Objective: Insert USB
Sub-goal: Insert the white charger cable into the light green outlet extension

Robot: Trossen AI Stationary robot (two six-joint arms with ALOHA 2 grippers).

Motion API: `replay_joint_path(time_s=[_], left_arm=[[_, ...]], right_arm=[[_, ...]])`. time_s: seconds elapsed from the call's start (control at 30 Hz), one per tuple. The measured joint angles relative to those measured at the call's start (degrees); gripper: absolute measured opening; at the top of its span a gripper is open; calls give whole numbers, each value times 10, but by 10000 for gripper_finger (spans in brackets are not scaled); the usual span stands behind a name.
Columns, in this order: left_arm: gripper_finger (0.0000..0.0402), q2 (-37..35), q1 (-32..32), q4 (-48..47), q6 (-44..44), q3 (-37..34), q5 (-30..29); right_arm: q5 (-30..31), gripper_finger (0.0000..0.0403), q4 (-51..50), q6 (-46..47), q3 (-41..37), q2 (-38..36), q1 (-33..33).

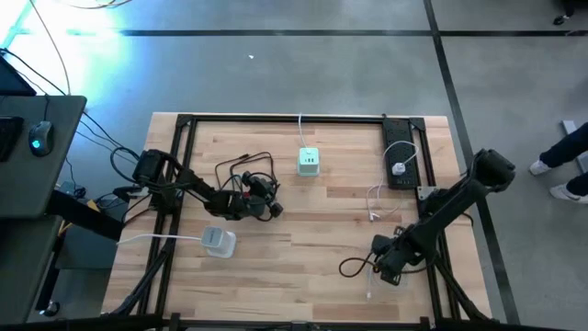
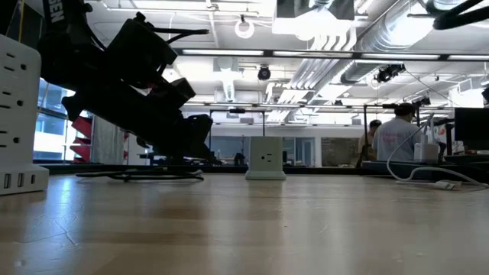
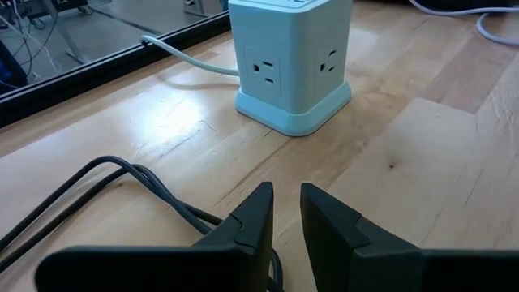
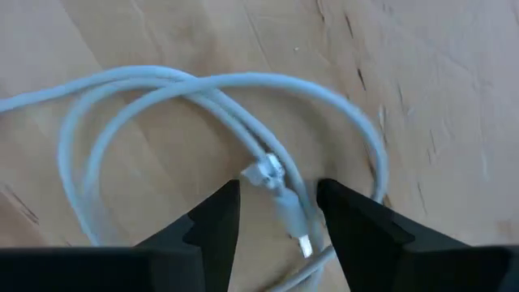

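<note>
My right end effector (image 4: 277,215) hovers over the white USB cable (image 4: 227,105).

Its dark wedge fingers stand apart, straddling the plug but gripping nothing, near the front right corner of the pale wood-grain worktop (image 1: 303,267). My left end effector (image 3: 285,212), nearly closed and empty, faces the boxy mint-white power cube (image 3: 290,61) mid-worktop.

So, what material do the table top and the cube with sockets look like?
The table top looks like pale wood with a smooth finish: plank seams and grain show. The socket cube seems to be moulded plastic, pale greenish white, with a soft sheen and rounded edges.
</note>
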Motion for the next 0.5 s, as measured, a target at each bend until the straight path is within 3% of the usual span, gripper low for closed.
replay_joint_path(time_s=[0.1,0.27,0.4,0.5], left_arm=[[44,0,0,0,0,0,0],[44,0,0,0,0,0,0],[44,0,0,0,0,0,1],[44,0,0,6,0,0,2]], right_arm=[[0,120,-1,8,-2,-5,-2],[28,18,6,26,-4,-27,-13],[172,12,28,24,-6,-66,-36],[296,5,108,-39,-9,-93,-55]])
